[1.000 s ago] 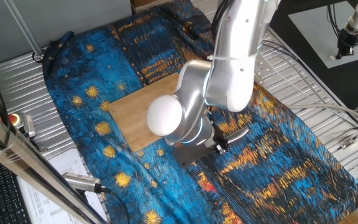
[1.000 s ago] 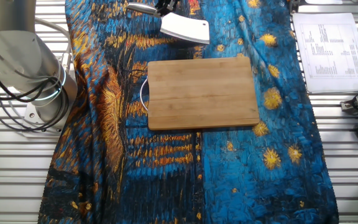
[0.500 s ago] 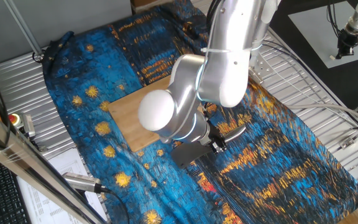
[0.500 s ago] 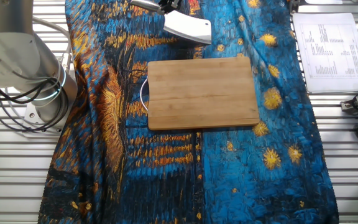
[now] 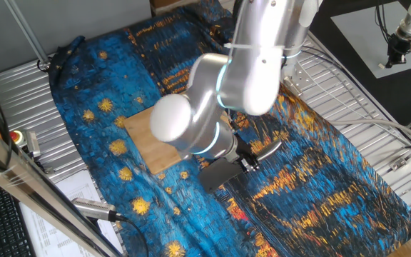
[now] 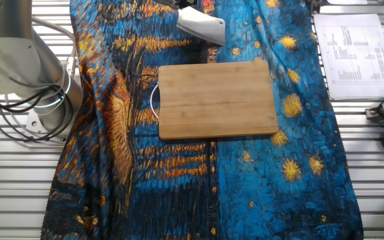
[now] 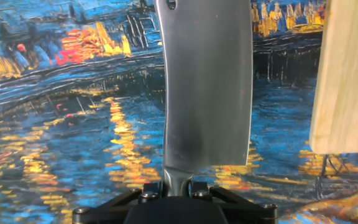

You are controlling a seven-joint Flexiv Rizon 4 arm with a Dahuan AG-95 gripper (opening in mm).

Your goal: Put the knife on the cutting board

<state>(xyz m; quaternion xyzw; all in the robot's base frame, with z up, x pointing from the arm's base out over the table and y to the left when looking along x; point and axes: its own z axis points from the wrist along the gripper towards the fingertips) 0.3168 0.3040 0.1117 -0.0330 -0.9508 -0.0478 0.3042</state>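
Holding the knife by its handle, the claw is clamped tight just beside the cutting board. The board lies flat on a blue and orange starry cloth over the metal desk. Papers lie nearby.

- The knife, clamped in the gripper, has risen and tilted, drifting slightly toward the cutting board's far edge.
- The arm has leaned further over the cutting board.
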